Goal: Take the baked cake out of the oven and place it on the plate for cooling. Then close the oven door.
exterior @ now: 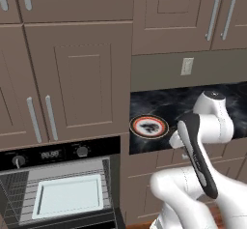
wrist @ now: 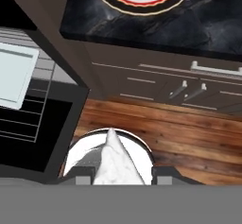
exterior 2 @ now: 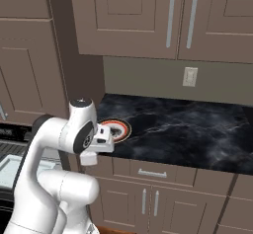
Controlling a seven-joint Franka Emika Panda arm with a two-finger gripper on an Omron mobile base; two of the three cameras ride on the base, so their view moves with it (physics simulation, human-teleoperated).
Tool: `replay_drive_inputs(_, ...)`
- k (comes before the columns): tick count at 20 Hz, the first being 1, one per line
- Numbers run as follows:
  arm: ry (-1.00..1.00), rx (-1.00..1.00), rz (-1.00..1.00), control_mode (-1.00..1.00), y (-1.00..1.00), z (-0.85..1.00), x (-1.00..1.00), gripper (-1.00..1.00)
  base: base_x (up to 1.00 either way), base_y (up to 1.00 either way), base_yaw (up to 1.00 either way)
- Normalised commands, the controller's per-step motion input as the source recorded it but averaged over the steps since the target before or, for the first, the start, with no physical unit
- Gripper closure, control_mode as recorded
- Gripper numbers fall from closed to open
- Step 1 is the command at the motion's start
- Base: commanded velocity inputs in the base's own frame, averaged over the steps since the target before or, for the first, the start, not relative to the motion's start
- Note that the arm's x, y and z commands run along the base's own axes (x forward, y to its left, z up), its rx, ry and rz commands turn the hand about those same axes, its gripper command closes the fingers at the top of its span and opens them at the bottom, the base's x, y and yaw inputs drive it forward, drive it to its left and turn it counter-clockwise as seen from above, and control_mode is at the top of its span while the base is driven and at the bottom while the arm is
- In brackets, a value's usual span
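My gripper: clamped on the small pale wedge-shaped cake slice, above the wooden floor.
Round red-ringed plate: on my black marble counter.
Black oven: open, pale tray inside.

Glossy white robot arm of rounded, bulbous segments. Long black tapered panel with a pale grey stripe along one link. Round joint cap on top, dark with a grey rim. Boxy white wrist block with small dark insets and a grey underside.
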Motion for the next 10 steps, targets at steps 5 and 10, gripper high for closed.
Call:
replay_drive_inputs(5,0.0,0.0,0.0,-1.0,-0.34,0.09,0.22,1.0,0.0,0.0,0.0)
replay_drive_inputs(10,0.0,0.0,0.0,-1.0,-0.15,0.11,0.35,1.0,0.0,0.0,0.0)
